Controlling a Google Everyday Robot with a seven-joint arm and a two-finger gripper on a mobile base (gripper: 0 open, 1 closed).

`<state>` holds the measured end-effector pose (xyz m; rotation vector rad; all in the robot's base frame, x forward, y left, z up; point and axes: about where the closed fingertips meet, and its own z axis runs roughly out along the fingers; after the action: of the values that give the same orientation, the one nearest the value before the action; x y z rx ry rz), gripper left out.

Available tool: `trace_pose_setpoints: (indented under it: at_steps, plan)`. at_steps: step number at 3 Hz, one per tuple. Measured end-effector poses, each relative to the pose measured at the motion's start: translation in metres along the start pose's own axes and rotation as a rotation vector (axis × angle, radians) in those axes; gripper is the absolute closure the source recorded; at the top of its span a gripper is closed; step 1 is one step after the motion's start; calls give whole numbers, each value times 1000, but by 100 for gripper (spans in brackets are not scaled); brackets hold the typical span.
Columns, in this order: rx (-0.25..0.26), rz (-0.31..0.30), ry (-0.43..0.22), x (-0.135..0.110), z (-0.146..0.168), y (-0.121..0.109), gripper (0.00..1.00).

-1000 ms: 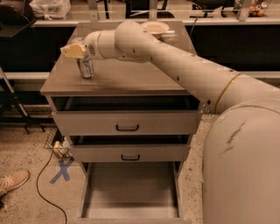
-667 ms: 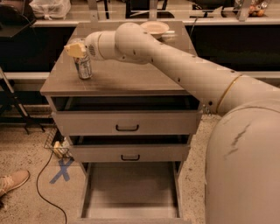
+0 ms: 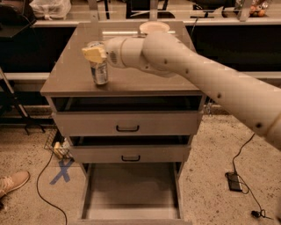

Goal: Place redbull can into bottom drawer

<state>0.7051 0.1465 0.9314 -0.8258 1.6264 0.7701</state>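
Atop cabinet (image 3: pixel 145 83), the hand (image 3: pixel 94 53) covers the redbull can (image 3: pixel 100 73) top.

The floor (image 3: pixel 219 145) is speckled beige stone under warm, dim light. A blue tape cross (image 3: pixel 61 170) is stuck on it at the left, with a black cable (image 3: pixel 41 193) looping past and a tan shoe (image 3: pixel 13 182) at the edge. A power brick (image 3: pixel 233 181) lies at the right. A wire basket (image 3: pixel 59 148) sits beside the grey cabinet (image 3: pixel 127 124). Behind runs a long pale-edged bench (image 3: pixel 228 21) carrying a plastic bag (image 3: pixel 50 8). The gripper (image 3: pixel 95 52) hangs over the cabinet's top, left front.
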Motion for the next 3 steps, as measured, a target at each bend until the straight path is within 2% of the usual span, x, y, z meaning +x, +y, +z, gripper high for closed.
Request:
trace_pose_setpoints:
  at_steps: [1,2,3]
  plan:
    - [24,4,-24,5,-57,5,100]
    - [96,15,-35,8,-98,-24,100]
    - [96,15,-35,8,-98,-25,100]
